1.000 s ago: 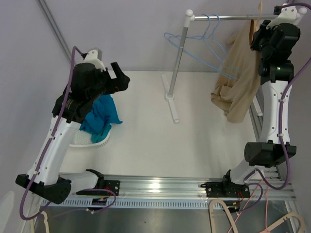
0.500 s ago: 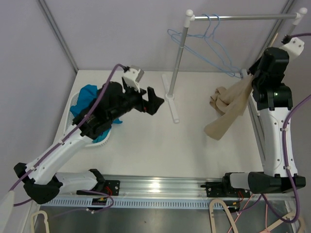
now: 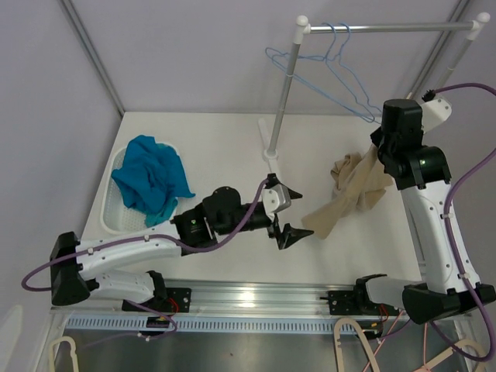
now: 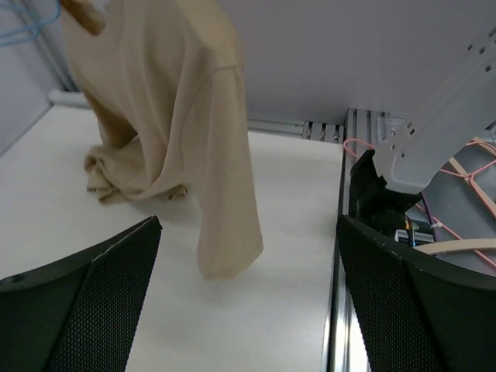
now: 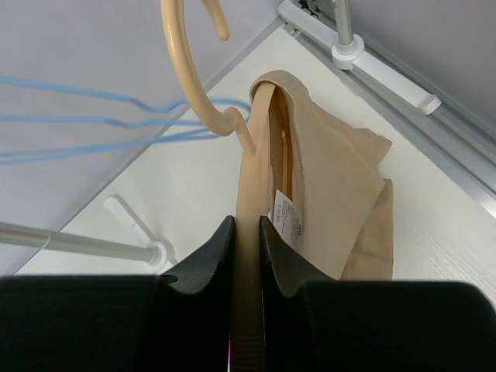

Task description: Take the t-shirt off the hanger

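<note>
Hangs slantwise from right tool [image 5: 246, 232], clamped on t-shirt [image 3: 353, 186] at hanger [image 5: 184, 85]; trails hem onto desk [image 3: 225, 155] near left tool [image 3: 294, 215], spread apart; bare room leftward.

Bright, even, diffuse light; shadows faint (a glare patch on the front rail [image 3: 246, 292]); focus sharp.

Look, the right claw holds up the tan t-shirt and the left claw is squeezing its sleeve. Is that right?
Not quite. The left claw is open and squeezing nothing; the left wrist view shows the sleeve hanging free ahead of it. The right claw does hold up the tan t-shirt.
</note>
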`<action>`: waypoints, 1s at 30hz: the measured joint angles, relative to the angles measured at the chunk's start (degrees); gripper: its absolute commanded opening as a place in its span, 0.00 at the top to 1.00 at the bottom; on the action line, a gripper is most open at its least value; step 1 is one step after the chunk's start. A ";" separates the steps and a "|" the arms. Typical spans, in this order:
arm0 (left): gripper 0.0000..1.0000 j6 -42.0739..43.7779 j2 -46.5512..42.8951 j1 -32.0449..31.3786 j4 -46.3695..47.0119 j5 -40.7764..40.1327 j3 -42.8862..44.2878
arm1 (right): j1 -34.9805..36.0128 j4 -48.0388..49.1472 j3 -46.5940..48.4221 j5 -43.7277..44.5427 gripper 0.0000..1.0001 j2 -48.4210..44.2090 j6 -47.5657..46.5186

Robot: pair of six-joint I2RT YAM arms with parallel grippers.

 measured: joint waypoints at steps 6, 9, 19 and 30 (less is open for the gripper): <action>0.00 3.45 8.00 -3.89 7.10 0.07 3.50 | 5.90 -2.62 -0.02 2.12 1.00 -3.10 3.34; 0.01 4.44 13.27 -5.09 7.56 0.07 7.96 | 8.24 -3.15 -0.02 2.54 1.00 -4.87 4.37; 0.91 4.55 22.40 -6.95 3.06 -1.60 18.29 | 9.44 -3.30 -0.02 1.86 1.00 -7.23 4.63; 0.99 5.03 18.64 -16.20 -2.82 1.31 18.08 | 9.05 -3.56 0.04 3.63 1.00 -5.03 2.29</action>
